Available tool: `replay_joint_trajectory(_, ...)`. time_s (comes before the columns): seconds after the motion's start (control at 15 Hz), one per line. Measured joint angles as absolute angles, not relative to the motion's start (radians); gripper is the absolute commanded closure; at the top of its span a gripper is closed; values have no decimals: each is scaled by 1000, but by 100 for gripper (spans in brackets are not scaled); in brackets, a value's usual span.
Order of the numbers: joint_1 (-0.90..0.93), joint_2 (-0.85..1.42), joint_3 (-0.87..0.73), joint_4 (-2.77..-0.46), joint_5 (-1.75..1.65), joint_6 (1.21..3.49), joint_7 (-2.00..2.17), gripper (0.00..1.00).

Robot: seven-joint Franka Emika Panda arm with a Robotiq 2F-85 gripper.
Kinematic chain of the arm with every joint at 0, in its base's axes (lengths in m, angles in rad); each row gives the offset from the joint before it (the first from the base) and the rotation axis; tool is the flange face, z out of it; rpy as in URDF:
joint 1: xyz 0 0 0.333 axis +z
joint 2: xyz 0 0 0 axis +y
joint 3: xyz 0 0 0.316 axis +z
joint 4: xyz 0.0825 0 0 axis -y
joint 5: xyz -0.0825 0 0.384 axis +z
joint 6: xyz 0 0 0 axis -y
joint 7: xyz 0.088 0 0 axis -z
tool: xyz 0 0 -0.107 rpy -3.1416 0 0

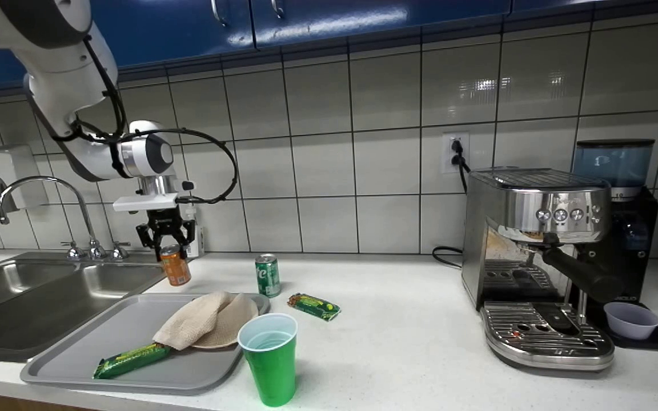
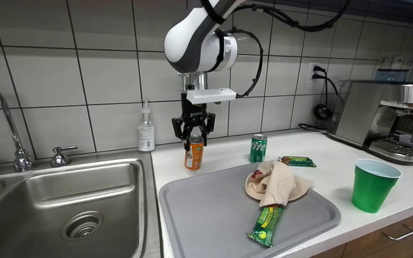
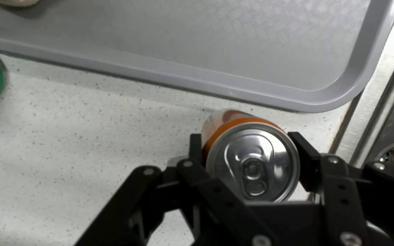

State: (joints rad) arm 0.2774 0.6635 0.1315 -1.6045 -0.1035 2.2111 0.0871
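Black in colour, my end effector (image 2: 196, 143) is clamped on an orange can (image 2: 194, 157), with its fingers (image 3: 195, 148) on two opposite sides near the can's top. In the wrist view the silver lid (image 3: 253, 162) faces me. I cannot tell whether the can's bottom touches the table (image 1: 392, 342). The can is just beyond the long edge of a grey tray (image 2: 206, 215), on the wall side, near the sink (image 2: 91, 179). Close to the tiled wall (image 2: 56, 79) stands a pump bottle (image 2: 146, 138). Further along the same edge of the tray there is a green can (image 2: 258, 148), upright, and near it lies a wrapped bar (image 1: 313, 306). On the tray, a beige cloth (image 2: 278, 182) lies partly over a plate (image 2: 252, 191), and a second green bar (image 2: 267, 224) reaches out from the cloth. A green cup (image 1: 275, 365), pale inside, stands near the tray's end which is away from the sink. Well apart from all these I see a steel coffee machine (image 1: 523, 205), and next to it a black grinder (image 1: 634, 228) and a small bowl (image 1: 632, 322).
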Motion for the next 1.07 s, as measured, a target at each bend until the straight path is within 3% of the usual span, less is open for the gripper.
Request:
replay_joint_trajectory(0.73,259,765,131,-1487,-96,2170,73,62)
replay_joint_trajectory(0.87,259,778,131,-1471,-95,2160,72,12)
replay_joint_trajectory(1.07,259,792,131,-1449,-92,2143,67,1)
